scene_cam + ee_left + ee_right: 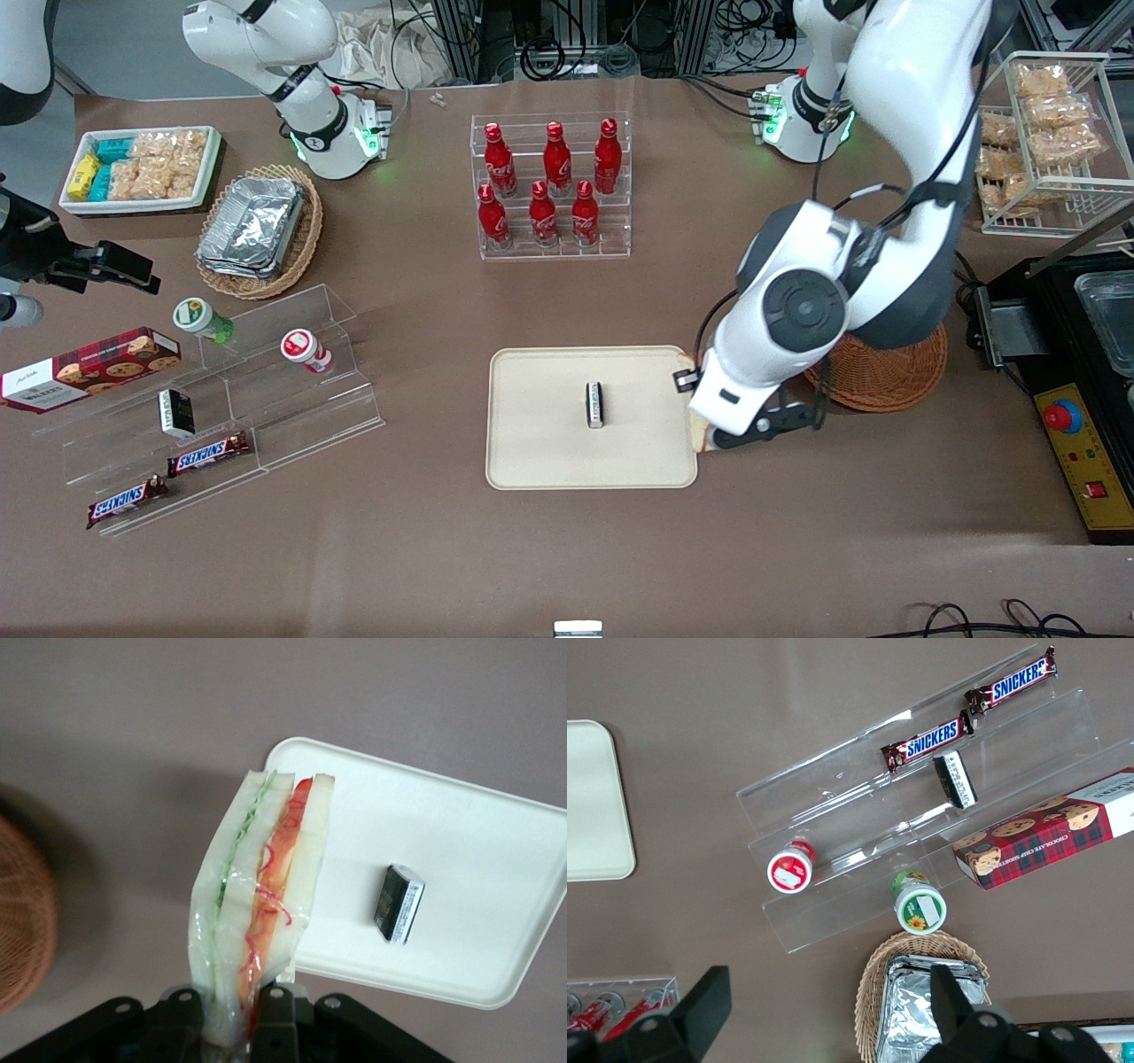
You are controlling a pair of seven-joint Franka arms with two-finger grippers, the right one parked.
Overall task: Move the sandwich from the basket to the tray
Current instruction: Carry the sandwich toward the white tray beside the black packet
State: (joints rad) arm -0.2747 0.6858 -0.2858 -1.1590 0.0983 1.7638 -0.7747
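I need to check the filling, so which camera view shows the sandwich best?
The left wrist view: the sandwich hangs from the shut end effector, with red and green filling visible. In the front view only a sliver shows by the tray edge under the arm. The right wrist view does not show it.

SNICKERS on two brown candy bars [923, 742] [1010, 682] lying on the clear acrylic step display [859, 797], CHOCOLATE CHIP on the red tartan cookie box [1050, 840] beside them, white script on the red bottles [543, 213] too small to read
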